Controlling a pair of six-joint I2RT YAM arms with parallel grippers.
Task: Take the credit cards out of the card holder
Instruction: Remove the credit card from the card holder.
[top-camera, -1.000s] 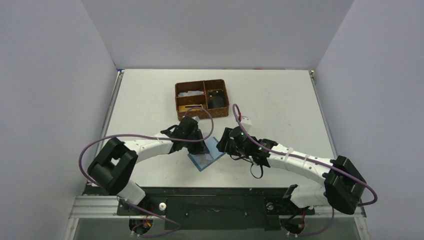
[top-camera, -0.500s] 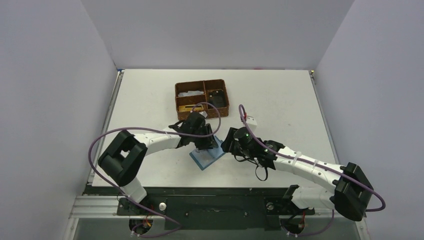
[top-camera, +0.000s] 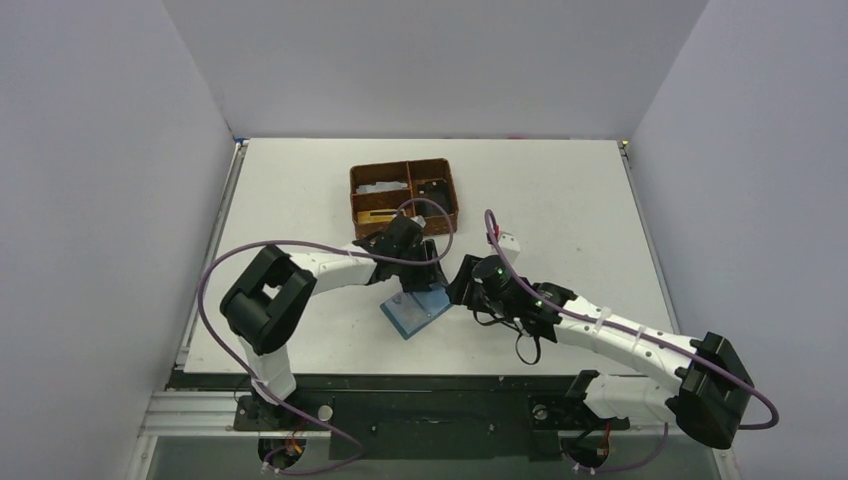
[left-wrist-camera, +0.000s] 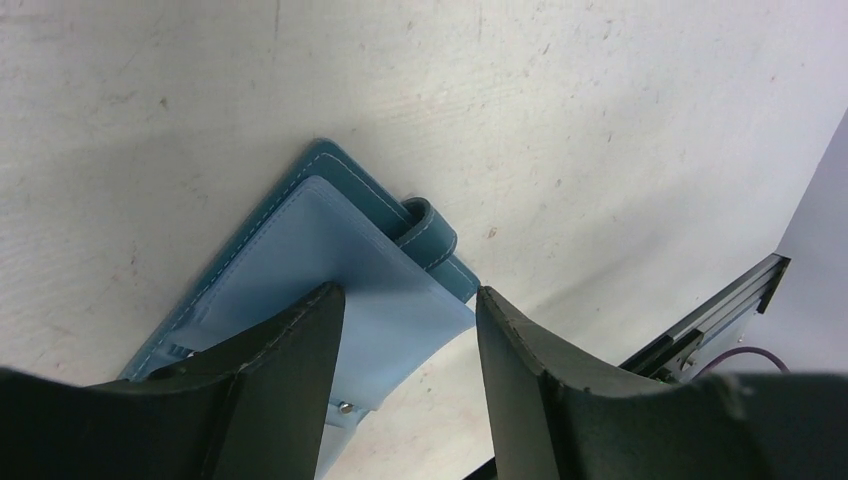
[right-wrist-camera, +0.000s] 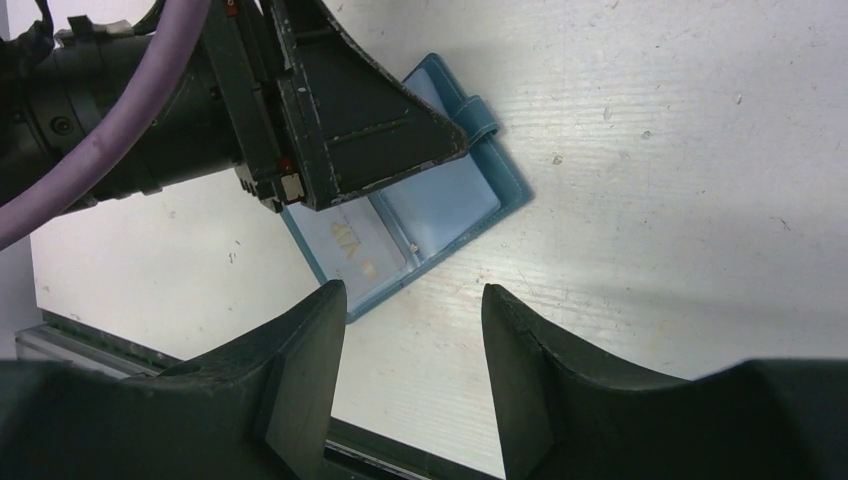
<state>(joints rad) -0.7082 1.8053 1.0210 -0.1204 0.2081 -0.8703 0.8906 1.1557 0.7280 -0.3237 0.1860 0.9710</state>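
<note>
Top external view: the card holder (top-camera: 410, 316) lies unfolded and flat on the table (top-camera: 560, 200), inner side up, towards the near edge and nearer than the brown woven basket (top-camera: 400, 165). The two arms reach in from left and right and meet over it.

The left gripper (left-wrist-camera: 410, 295) hangs directly above the wallet with its jaws spread apart and nothing between them. Through the gap, the left wrist view shows the pale blue inner panel (left-wrist-camera: 340, 240) and the snap tab (left-wrist-camera: 428, 222) curling off the edge. That stance looks suited to dropping onto a pocket edge or pinning the panel flat.

The right gripper (right-wrist-camera: 412, 290) hovers just to the right of the wallet, jaws parted and empty, with only bare table between its fingers. It seems placed to steady the holder or take a card once one slides free.

No credit cards lie loose on the table. Faint tan-gold print (right-wrist-camera: 348, 243) shows in the nearer pocket, probably a card tucked inside, though I cannot tell for certain. Extraction looks not yet begun.
</note>
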